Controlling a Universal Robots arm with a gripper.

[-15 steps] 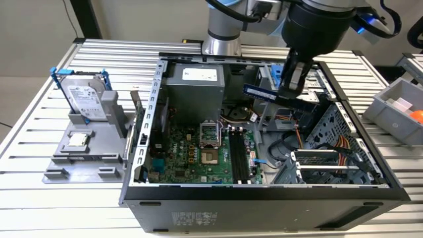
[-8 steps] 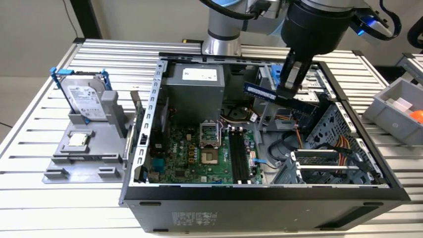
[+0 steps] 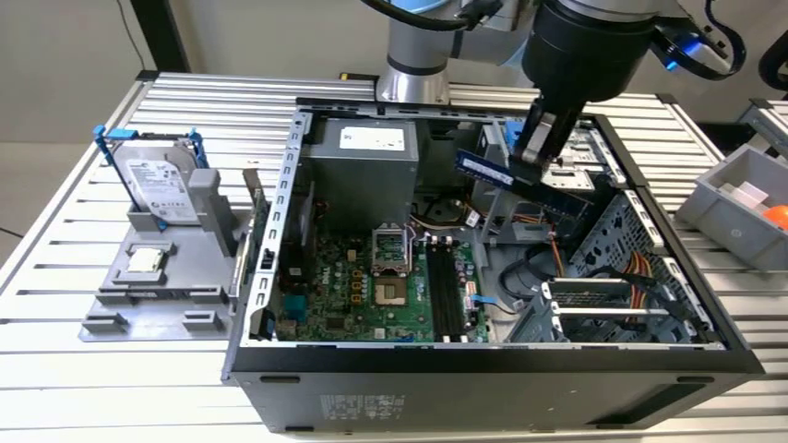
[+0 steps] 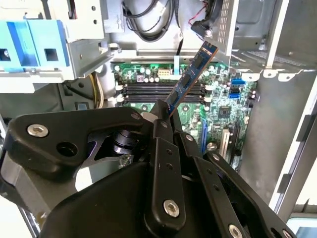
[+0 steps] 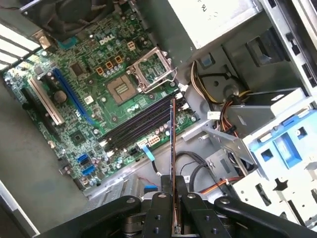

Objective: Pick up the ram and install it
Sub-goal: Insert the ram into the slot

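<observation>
The ram (image 3: pixel 523 179), a long thin blue-green stick with dark chips, hangs in the air inside the open computer case (image 3: pixel 283 175). My gripper (image 3: pixel 538 148) is shut on the middle of it. In the second wrist view the ram (image 4: pixel 190 78) sticks out from between the black fingers (image 4: pixel 166 130), tilted over the motherboard. In the first wrist view the ram (image 5: pixel 172 144) is seen edge-on, rising from my gripper (image 5: pixel 173 191). The black memory slots (image 3: pixel 446 293) lie on the green motherboard below, nearer the exterior view's left than the stick, also seen as slots (image 5: pixel 141 121) and slots (image 4: pixel 158 90).
A silver hard drive (image 3: pixel 161 189) in a blue frame stands on a grey holder (image 3: pixel 148 286) at the exterior view's left, with a small silver chip (image 3: pixel 146 261) beside it. Cables (image 3: pixel 555 268), the power supply (image 3: pixel 364 161) and a drive cage (image 3: pixel 615 305) crowd the case. A grey bin (image 3: pixel 745 208) sits at the right.
</observation>
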